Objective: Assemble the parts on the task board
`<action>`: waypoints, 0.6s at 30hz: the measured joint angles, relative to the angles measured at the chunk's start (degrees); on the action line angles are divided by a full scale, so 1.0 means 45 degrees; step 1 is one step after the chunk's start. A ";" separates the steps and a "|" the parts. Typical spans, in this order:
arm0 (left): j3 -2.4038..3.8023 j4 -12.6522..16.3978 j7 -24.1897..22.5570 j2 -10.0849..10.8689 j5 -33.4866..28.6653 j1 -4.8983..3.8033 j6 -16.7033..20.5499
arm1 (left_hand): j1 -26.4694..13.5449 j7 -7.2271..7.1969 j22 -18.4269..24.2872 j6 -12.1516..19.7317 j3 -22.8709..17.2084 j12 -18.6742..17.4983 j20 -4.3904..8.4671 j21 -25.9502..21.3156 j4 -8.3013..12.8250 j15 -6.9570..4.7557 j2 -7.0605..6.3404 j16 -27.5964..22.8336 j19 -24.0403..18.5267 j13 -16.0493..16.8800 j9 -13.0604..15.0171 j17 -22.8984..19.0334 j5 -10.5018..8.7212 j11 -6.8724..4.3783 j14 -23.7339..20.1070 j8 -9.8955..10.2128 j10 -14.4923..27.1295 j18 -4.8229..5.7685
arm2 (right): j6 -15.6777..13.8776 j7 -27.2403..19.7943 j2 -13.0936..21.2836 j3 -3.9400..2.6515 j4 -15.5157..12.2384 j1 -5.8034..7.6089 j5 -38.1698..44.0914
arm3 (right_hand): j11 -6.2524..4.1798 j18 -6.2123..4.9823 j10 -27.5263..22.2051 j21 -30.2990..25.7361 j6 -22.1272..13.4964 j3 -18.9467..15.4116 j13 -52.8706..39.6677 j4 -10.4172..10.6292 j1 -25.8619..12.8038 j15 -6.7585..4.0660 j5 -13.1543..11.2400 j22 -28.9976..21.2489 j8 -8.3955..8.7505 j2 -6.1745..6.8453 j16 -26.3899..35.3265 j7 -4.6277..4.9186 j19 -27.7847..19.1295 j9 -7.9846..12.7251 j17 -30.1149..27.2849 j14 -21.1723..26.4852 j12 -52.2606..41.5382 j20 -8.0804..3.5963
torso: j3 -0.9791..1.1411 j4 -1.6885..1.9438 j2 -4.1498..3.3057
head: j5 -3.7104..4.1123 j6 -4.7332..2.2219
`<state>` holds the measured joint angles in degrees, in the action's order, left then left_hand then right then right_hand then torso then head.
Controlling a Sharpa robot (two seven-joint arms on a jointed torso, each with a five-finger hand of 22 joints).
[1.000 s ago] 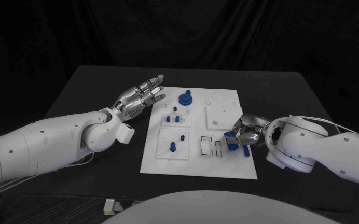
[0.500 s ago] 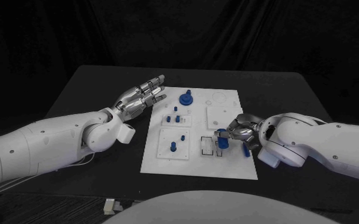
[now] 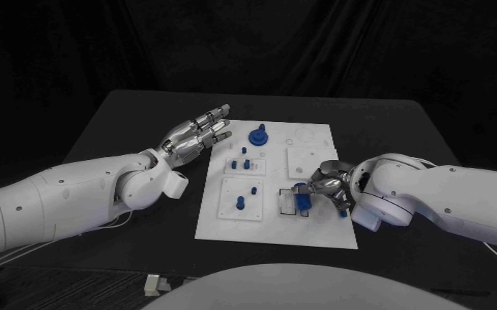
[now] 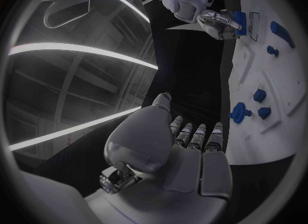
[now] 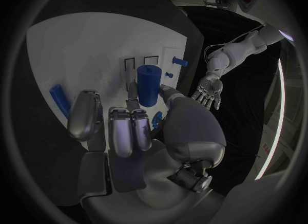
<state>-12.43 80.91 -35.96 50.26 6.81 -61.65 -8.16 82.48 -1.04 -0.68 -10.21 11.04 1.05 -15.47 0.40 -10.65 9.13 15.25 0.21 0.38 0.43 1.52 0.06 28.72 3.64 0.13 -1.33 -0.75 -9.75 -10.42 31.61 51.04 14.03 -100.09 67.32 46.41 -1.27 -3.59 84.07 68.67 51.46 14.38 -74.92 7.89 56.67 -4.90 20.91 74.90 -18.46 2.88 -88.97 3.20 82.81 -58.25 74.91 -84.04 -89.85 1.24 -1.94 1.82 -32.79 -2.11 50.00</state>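
The silver many-fingered right hand (image 3: 330,184) grasps a blue plastic cylinder (image 5: 148,84) on its side over the near right part of the flat white task board (image 3: 311,231), beside a blue bar (image 3: 341,212). Farther off, the silver left hand (image 3: 194,135) hovers released, fingers spread, beside the board's far left edge.
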 measured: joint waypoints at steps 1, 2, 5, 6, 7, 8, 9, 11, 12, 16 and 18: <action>0.0000 -0.0005 0.0005 -0.0001 0.0000 0.0000 -0.0003 | 0.0000 0.0031 0.0000 -0.0031 0.0000 0.0000 0.0000 0.0000 0.0000 0.0000 0.0000 0.0000 -0.0001 0.0000 0.0000 0.0001 0.0000 0.0000 0.0000 0.0000 0.0000 0.0001 | 0.0039 0.0011 -0.0024 0.0000 0.0009 0.0000 0.0006 | 0.0021 0.0000 0.0009 -0.0102 -0.0084 -0.0023 0.0000 0.0022 -0.0017 0.0000 -0.0090 0.0000 0.0000 0.0017 0.0000 0.0051 -0.0023 0.0001 0.0000 0.0000 0.0000 0.0023 | 0.0000 0.0001 0.0000 | -0.0010 0.0000; 0.0000 -0.0010 0.0009 -0.0002 0.0000 0.0000 -0.0006 | 0.0000 0.0031 0.0000 -0.0031 0.0000 0.0000 0.0000 0.0000 0.0000 0.0000 0.0000 0.0000 -0.0001 -0.0001 0.0000 0.0001 0.0000 0.0000 0.0000 0.0000 0.0000 0.0001 | 0.0078 0.0024 -0.0052 0.0000 0.0021 0.0000 0.0012 | 0.0061 -0.0001 -0.0031 -0.0175 -0.0143 -0.0087 0.0000 0.0088 -0.0017 0.0028 -0.0182 0.0002 0.0000 0.0017 0.0000 0.0084 -0.0045 0.0014 0.0000 0.0028 0.0000 0.0045 | 0.0000 0.0001 0.0000 | -0.0018 0.0000; 0.0000 -0.0021 0.0022 -0.0015 0.0000 0.0000 -0.0019 | 0.0000 0.0031 0.0000 -0.0031 0.0000 0.0000 0.0000 0.0000 0.0000 0.0000 0.0000 0.0000 0.0000 -0.0001 -0.0001 0.0002 0.0000 0.0000 0.0000 0.0000 0.0000 0.0000 | 0.0186 0.0060 -0.0149 0.0000 0.0068 -0.0003 0.0034 | 0.0061 0.0001 -0.0031 -0.0264 -0.0215 -0.0231 0.0001 0.0161 -0.0105 0.0092 -0.0297 0.0010 -0.0001 -0.0004 0.0052 0.0114 -0.0091 0.0030 0.0000 0.0001 0.0000 0.0091 | 0.0000 -0.0005 -0.0001 | -0.0048 0.0000; 0.0000 -0.0025 0.0026 -0.0023 0.0000 0.0000 -0.0025 | 0.0000 0.0030 0.0001 -0.0031 0.0000 0.0000 0.0000 0.0000 0.0000 0.0000 0.0000 0.0000 -0.0001 -0.0001 -0.0001 0.0002 -0.0001 0.0000 0.0000 0.0000 0.0001 0.0001 | 0.0221 0.0070 -0.0186 0.0000 0.0083 -0.0005 0.0043 | 0.0091 0.0000 0.0000 -0.0330 -0.0320 -0.0268 0.0001 0.0198 -0.0136 0.0092 -0.0382 0.0010 -0.0002 0.0027 0.0052 0.0128 -0.0091 0.0031 0.0000 0.0001 0.0000 0.0091 | -0.0001 -0.0007 -0.0004 | -0.0056 0.0000; 0.0000 -0.0028 0.0030 -0.0029 0.0000 0.0000 -0.0029 | 0.0000 0.0030 0.0001 -0.0031 0.0000 0.0000 0.0001 0.0000 -0.0001 -0.0001 0.0000 0.0000 -0.0001 -0.0001 -0.0001 0.0003 -0.0001 -0.0001 0.0000 0.0000 0.0001 0.0001 | 0.0245 0.0077 -0.0213 0.0000 0.0093 -0.0007 0.0049 | 0.0104 0.0001 0.0013 -0.0335 -0.0321 -0.0301 0.0001 0.0231 -0.0136 0.0091 -0.0438 0.0010 -0.0002 0.0027 0.0052 0.0129 -0.0091 0.0031 0.0000 0.0001 0.0000 0.0091 | -0.0001 -0.0009 -0.0005 | -0.0057 0.0000; 0.0000 -0.0031 0.0033 -0.0033 0.0000 0.0000 -0.0033 | 0.0000 0.0031 0.0001 -0.0031 0.0000 0.0000 0.0001 0.0000 0.0000 -0.0001 0.0000 0.0000 -0.0001 -0.0001 -0.0001 0.0003 -0.0001 -0.0001 0.0000 0.0000 0.0001 0.0001 | 0.0267 0.0083 -0.0236 0.0000 0.0102 -0.0009 0.0054 | 0.0104 -0.0011 0.0013 -0.0360 -0.0321 -0.0301 0.0001 0.0231 -0.0155 0.0091 -0.0468 0.0010 -0.0002 0.0008 0.0052 0.0129 -0.0090 0.0031 0.0000 0.0001 0.0000 0.0090 | -0.0001 -0.0009 -0.0005 | -0.0056 0.0000; 0.0000 -0.0033 0.0036 -0.0037 0.0000 0.0000 -0.0036 | 0.0000 0.0031 0.0001 -0.0031 0.0000 0.0000 0.0001 0.0000 -0.0001 0.0000 0.0000 0.0000 -0.0001 -0.0001 -0.0001 0.0003 -0.0003 -0.0001 -0.0001 0.0000 0.0001 0.0001 | 0.0284 0.0088 -0.0258 0.0000 0.0113 -0.0010 0.0058 | 0.0104 -0.0126 0.0013 -0.0395 -0.0335 -0.0311 0.0001 0.0242 -0.0184 0.0092 -0.0481 0.0010 -0.0002 -0.0020 0.0052 0.0143 -0.0099 0.0031 0.0000 0.0001 0.0000 0.0099 | -0.0001 -0.0009 -0.0010 | -0.0043 0.0000; 0.0001 -0.0039 0.0044 -0.0041 0.0000 0.0000 -0.0042 | 0.0000 0.0030 0.0001 -0.0031 0.0000 0.0000 0.0001 0.0000 -0.0001 -0.0001 0.0000 0.0000 0.0000 -0.0002 -0.0001 0.0004 -0.0006 -0.0001 0.0000 0.0000 0.0001 0.0001 | 0.0318 0.0096 -0.0309 0.0000 0.0145 -0.0018 0.0068 | 0.0149 -0.0204 -0.0032 -0.0536 -0.0433 -0.0432 0.0001 0.0319 -0.0189 0.0092 -0.0619 0.0010 -0.0003 -0.0027 0.0138 0.0152 -0.0152 0.0029 0.0000 0.0002 0.0000 0.0152 | -0.0001 -0.0009 -0.0012 | -0.0032 0.0000; 0.0001 -0.0041 0.0048 -0.0041 0.0000 0.0000 -0.0045 | 0.0000 0.0031 0.0002 -0.0031 0.0000 0.0000 0.0001 0.0000 -0.0001 -0.0001 0.0000 0.0000 -0.0001 -0.0002 -0.0002 0.0004 -0.0007 -0.0001 0.0000 0.0000 0.0002 0.0001 | 0.0329 0.0098 -0.0327 0.0000 0.0158 -0.0022 0.0072 | 0.0149 -0.0205 -0.0032 -0.0620 -0.0433 -0.0481 0.0001 0.0343 -0.0232 0.0097 -0.0627 0.0009 -0.0004 -0.0070 0.0140 0.0152 -0.0164 0.0029 0.0000 0.0006 0.0000 0.0164 | -0.0001 -0.0009 -0.0012 | -0.0031 0.0000; 0.0001 -0.0049 0.0062 -0.0042 0.0000 0.0000 -0.0058 | 0.0000 0.0031 0.0001 -0.0030 0.0000 0.0000 0.0001 0.0000 -0.0001 -0.0001 0.0000 0.0000 -0.0001 -0.0002 -0.0002 0.0005 -0.0007 -0.0002 -0.0001 0.0000 0.0001 0.0000 | 0.0351 0.0102 -0.0398 0.0000 0.0209 -0.0030 0.0085 | 0.0149 -0.0205 -0.0032 -0.0893 -0.0547 -0.0670 0.0002 0.0532 -0.0344 0.0173 -0.0870 0.0009 -0.0102 -0.0073 0.0196 0.0175 -0.0228 0.0022 0.0000 0.0010 0.0000 0.0228 | -0.0001 -0.0009 -0.0011 | -0.0050 0.0000; 0.0001 -0.0052 0.0070 -0.0046 0.0000 0.0000 -0.0073 | 0.0000 0.0039 0.0002 -0.0039 -0.0034 -0.0001 0.0001 0.0000 0.0075 0.0007 0.0000 0.0000 -0.0001 -0.0002 -0.0003 0.0006 -0.0007 -0.0002 -0.0009 0.0000 0.0002 0.0000 | 0.0354 0.0102 -0.0439 -0.0003 0.0237 -0.0031 0.0092 | 0.0150 -0.0203 -0.0031 -0.1021 -0.0595 -0.0835 0.0002 0.0627 -0.0450 0.0173 -0.1080 0.0009 -0.0219 -0.0088 0.0197 0.0220 -0.0295 0.0021 0.0000 0.0010 0.0000 0.0295 | -0.0001 -0.0010 -0.0011 | -0.0061 0.0000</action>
<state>-12.42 80.67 -35.64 50.06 6.81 -61.65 -8.49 82.48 -0.87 -0.67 -10.38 10.88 1.05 -15.46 0.40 -10.32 9.17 15.25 0.21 0.37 0.42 1.51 0.09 28.69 3.63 0.09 -1.33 -0.74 -9.75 -8.83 32.07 49.06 14.02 -99.02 67.18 46.82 -0.59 -4.51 83.93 64.08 48.79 10.62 -74.91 10.71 54.65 -4.12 16.05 74.94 -19.44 2.48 -88.08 4.19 81.48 -58.16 74.91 -84.00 -89.85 2.57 -1.95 1.78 -32.84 -2.39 50.00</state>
